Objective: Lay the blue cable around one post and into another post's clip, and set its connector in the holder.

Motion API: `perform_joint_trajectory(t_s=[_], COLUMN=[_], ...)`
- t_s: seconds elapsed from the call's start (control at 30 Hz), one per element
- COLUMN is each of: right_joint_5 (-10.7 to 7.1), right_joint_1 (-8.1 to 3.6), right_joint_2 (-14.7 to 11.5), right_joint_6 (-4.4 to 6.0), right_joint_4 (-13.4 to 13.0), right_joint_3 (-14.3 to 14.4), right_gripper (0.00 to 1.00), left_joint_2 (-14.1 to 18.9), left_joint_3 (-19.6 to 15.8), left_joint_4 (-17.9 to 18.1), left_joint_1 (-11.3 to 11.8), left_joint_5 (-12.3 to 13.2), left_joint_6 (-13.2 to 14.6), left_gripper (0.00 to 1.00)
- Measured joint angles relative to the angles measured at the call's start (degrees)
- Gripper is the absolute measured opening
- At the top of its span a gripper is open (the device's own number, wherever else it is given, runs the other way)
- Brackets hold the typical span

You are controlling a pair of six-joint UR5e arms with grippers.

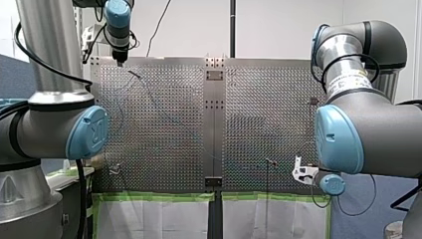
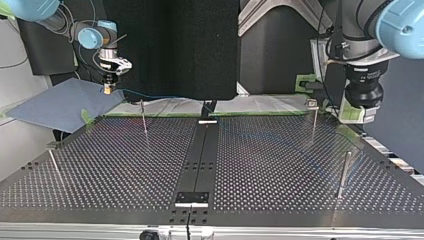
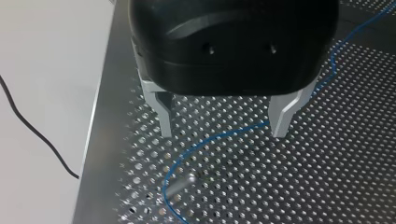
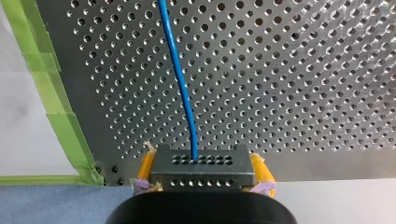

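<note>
My right gripper (image 4: 203,179) has its yellow pads shut on the grey perforated connector (image 4: 201,166) of the blue cable (image 4: 180,79), which runs ahead over the perforated plate. In the top view this gripper (image 2: 108,89) hangs beyond the plate's far left corner, with the cable (image 2: 150,93) trailing off it. My left gripper (image 3: 223,126) stands open above the plate. The blue cable (image 3: 219,135) lies beneath its metal fingers (image 3: 162,116) and curves around a thin post (image 3: 180,185). In the front view the left gripper (image 1: 119,59) hovers at the plate's far left corner.
Thin posts stand on the plate (image 2: 143,117) (image 2: 313,120) (image 2: 344,172) (image 2: 54,162). A dark strip (image 2: 202,150) runs down the plate's middle, with a black block (image 2: 192,197) at its near end. Green tape (image 4: 56,107) edges the plate. A blue sheet (image 2: 55,105) lies beside it.
</note>
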Motion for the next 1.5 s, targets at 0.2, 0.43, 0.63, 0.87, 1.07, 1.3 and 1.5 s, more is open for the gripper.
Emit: perform_joint_trajectory(t_s=[0.2,0.43,0.63,0.87,1.07,1.3,1.5], right_joint_5=[0.0,0.01,-0.01,0.0,0.01,0.01,0.01], right_joint_1=[0.09,0.12,0.17,0.27,0.3,0.32,0.3], right_joint_2=[0.0,0.0,0.0,0.0,0.0,0.0,0.0], right_joint_6=[-0.04,-0.03,-0.04,-0.08,-0.13,-0.08,-0.05], right_joint_4=[0.0,0.0,0.1,0.1,0.1,0.1,0.1], right_joint_3=[0.0,0.0,0.0,0.0,0.0,0.0,0.0], right_gripper=[0.0,0.0,0.0,0.0,0.0,0.0,0.0], left_joint_2=[0.1,0.0,0.0,0.1,0.1,0.1,0.1], left_joint_3=[-0.1,-0.1,-0.1,-0.1,-0.1,-0.1,-0.1], left_joint_4=[-2.8,-6.0,-7.9,-8.2,-8.2,-8.2,-8.2], left_joint_1=[-0.2,-0.3,-0.3,-0.3,-0.4,-0.6,-0.7], left_joint_5=[-1.7,-2.1,-2.1,-2.1,-2.2,-2.2,-2.1], left_joint_6=[0.0,0.0,0.0,0.0,0.0,0.0,0.0], left_gripper=[1.0,1.0,1.0,1.0,1.0,1.0,1.0])
